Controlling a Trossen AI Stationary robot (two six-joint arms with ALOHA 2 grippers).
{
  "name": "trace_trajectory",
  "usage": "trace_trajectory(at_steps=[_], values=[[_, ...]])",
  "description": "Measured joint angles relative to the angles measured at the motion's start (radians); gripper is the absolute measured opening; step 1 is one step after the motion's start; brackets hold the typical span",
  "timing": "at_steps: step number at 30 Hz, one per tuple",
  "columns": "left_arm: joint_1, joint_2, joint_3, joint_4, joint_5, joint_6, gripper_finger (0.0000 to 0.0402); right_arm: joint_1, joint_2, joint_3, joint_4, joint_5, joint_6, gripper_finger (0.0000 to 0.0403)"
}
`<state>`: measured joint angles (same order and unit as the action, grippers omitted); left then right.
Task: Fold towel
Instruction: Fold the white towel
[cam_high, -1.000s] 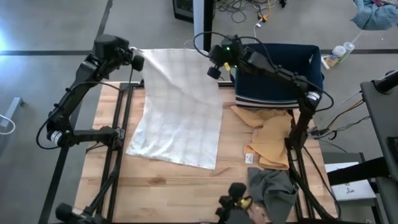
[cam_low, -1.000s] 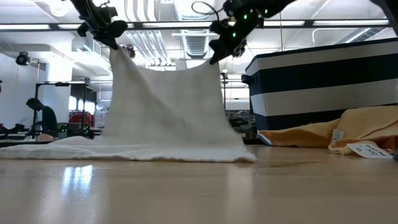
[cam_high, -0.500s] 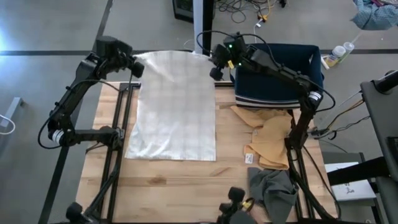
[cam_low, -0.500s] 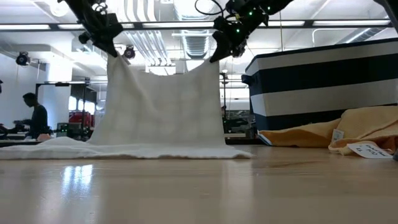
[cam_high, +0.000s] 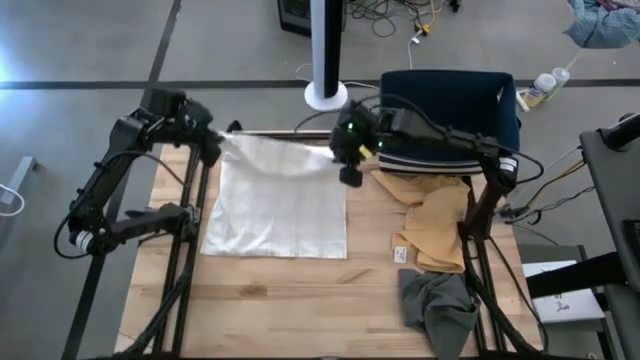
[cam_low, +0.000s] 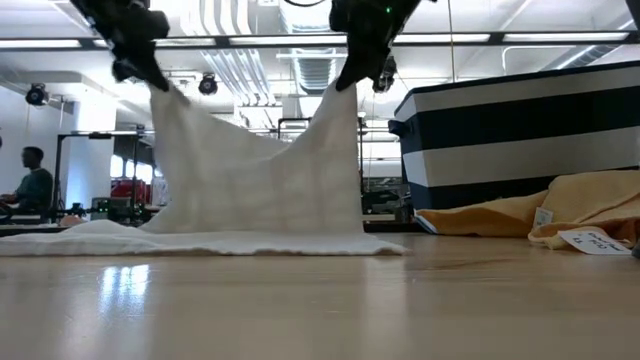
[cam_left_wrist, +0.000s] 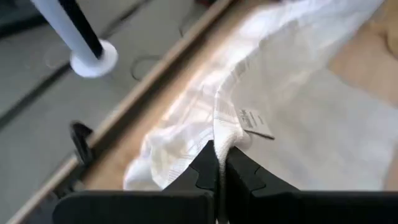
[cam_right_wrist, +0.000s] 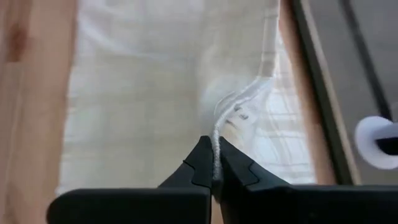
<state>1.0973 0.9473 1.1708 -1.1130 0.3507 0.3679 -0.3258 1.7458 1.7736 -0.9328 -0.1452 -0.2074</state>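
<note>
From above, the white towel lies on the wooden desk left of centre, its near part flat, its far edge lifted; the left claw pinches the far-left corner and the right claw pinches the far-right corner, the cloth sagging between them; right of the towel a dark bin with striped sides stands at the desk's far right, a tan cloth lies just near of it, and a grey cloth sits at the near right edge.

At desk height, the towel rises from the desk like a sheet hung by two corners, dipping in the middle; the left claw holds the left peak and the right claw the right peak; the striped bin and the tan cloth stand to the right; a person shows far off in the room at left.

From the left wrist, the claw's fingers are pressed together on a hemmed towel edge, beside a small label.

From the right wrist, the fingers are likewise shut on a thin fold of towel above the desk.
</note>
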Motion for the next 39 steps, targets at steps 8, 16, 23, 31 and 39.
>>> trace_trajectory(at_steps=[8,16,23,31,39], values=[[-0.086,-0.125,-0.136,-0.113,0.061,0.017,0.0000,0.131,0.003,-0.068,-0.002,0.004,0.122,0.0000],[-0.158,-0.224,-0.282,-0.128,0.061,-0.035,0.0000,0.211,0.003,-0.208,0.097,0.004,0.220,0.0000],[-0.179,-0.255,-0.373,-0.109,0.033,-0.064,0.0000,0.242,0.004,-0.344,0.255,0.007,0.289,0.0000],[-0.179,-0.243,-0.221,-0.102,-0.012,-0.107,0.0000,0.256,0.004,-0.439,0.356,-0.020,0.372,0.0000],[-0.179,-0.204,-0.126,-0.120,-0.056,-0.107,0.0000,0.258,0.004,-0.457,0.440,-0.022,0.364,0.0000]])
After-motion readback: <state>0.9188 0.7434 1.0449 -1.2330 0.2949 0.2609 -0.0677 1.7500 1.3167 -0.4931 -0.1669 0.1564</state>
